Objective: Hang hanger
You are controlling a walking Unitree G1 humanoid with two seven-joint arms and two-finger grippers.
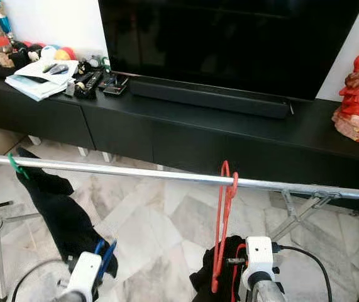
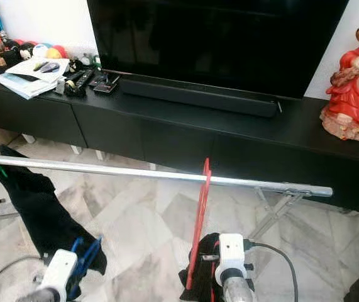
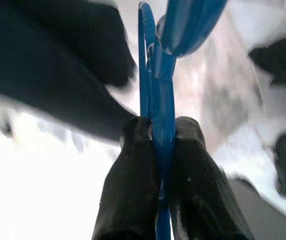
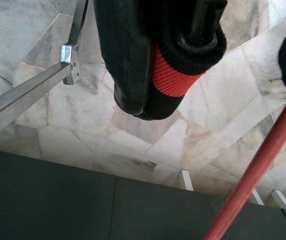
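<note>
red hanger (image 2: 199, 220) hooked on rail (image 2: 154, 173) w/ black cloth (image 2: 38, 207)

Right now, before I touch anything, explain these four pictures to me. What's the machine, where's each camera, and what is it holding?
This is a walking humanoid robot with two arms. The top two pictures come from its head, looking down at a metal rail in front of a black TV cabinet. A red hanger is hooked on the rail, and a black garment hangs further left. The other two pictures come from wrist cameras. The left gripper is shut on a blue hanger. The right gripper seems to pinch a black-and-red cloth.
</note>
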